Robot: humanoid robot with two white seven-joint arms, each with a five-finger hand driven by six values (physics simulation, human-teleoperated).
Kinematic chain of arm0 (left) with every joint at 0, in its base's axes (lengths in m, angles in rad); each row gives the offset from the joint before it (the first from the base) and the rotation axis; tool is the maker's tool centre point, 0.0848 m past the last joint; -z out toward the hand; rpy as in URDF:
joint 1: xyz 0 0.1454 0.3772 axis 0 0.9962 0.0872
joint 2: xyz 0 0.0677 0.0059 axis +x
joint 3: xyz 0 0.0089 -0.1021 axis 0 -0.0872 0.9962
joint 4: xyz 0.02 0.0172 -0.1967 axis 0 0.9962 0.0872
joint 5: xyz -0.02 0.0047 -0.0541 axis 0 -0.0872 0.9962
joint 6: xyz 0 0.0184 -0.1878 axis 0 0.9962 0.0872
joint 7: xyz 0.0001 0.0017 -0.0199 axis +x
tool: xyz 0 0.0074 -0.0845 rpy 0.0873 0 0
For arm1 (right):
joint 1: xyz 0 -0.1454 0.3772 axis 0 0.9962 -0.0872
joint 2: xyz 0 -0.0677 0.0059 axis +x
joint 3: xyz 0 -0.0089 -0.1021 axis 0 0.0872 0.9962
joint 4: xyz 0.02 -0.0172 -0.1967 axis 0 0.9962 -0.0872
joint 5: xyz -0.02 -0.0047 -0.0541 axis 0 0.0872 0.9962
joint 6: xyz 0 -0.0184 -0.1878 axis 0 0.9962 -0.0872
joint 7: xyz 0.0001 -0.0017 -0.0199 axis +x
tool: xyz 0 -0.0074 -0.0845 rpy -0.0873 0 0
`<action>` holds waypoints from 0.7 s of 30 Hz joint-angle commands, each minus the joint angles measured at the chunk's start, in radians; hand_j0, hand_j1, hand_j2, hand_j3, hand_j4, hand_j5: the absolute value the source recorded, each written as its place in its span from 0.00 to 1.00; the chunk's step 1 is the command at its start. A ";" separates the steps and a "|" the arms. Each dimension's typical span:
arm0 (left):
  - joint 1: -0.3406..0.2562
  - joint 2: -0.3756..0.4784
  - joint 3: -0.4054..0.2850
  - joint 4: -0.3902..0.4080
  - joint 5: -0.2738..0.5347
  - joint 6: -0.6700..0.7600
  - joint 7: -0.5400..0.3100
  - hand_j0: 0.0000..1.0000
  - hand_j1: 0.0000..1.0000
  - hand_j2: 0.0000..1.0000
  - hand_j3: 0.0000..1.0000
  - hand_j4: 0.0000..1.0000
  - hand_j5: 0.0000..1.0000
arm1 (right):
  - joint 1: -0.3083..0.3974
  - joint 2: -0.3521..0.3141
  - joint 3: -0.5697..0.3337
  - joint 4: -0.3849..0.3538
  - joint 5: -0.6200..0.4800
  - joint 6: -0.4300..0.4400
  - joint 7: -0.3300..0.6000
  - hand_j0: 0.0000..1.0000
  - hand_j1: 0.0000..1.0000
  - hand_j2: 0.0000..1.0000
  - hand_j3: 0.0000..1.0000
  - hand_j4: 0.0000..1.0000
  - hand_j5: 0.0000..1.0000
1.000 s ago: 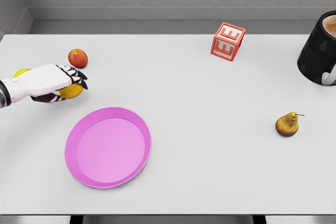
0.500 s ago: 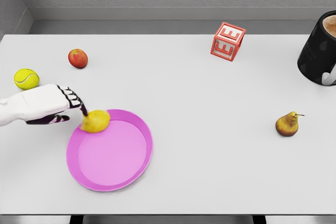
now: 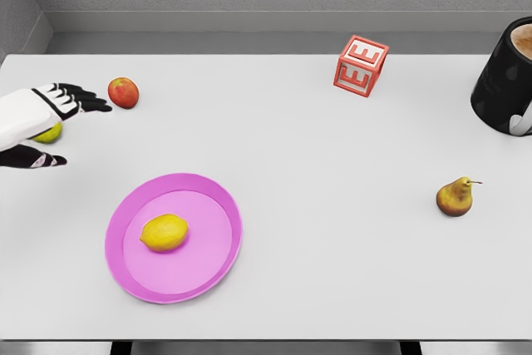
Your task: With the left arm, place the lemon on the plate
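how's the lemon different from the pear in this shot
The lemon is plain yellow and oval, lying on its side; the pear is brownish yellow, bulb-shaped, upright with a stem. The lemon sits inside the pink plate at front left; the pear stands directly on the table at right. Both are small fruits that no robot hand touches.

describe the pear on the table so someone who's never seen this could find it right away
Start at the big black mug at the table's far right edge. Come toward the near edge from it: the pear stands alone there. It is small and brownish-yellow with a thin stem, unlike the red lettered block farther back.
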State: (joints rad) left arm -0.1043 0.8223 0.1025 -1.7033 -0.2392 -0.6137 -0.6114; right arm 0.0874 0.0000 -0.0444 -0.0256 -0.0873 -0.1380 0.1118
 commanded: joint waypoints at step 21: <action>-0.011 -0.022 0.016 0.060 0.086 0.003 0.001 1.00 1.00 1.00 1.00 1.00 1.00 | 0.000 0.000 0.000 0.000 0.000 0.000 0.000 1.00 1.00 1.00 1.00 1.00 1.00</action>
State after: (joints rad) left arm -0.1150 0.8006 0.1164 -1.6429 -0.1620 -0.6137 -0.6114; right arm 0.0874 0.0000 -0.0444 -0.0255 -0.0873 -0.1380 0.1118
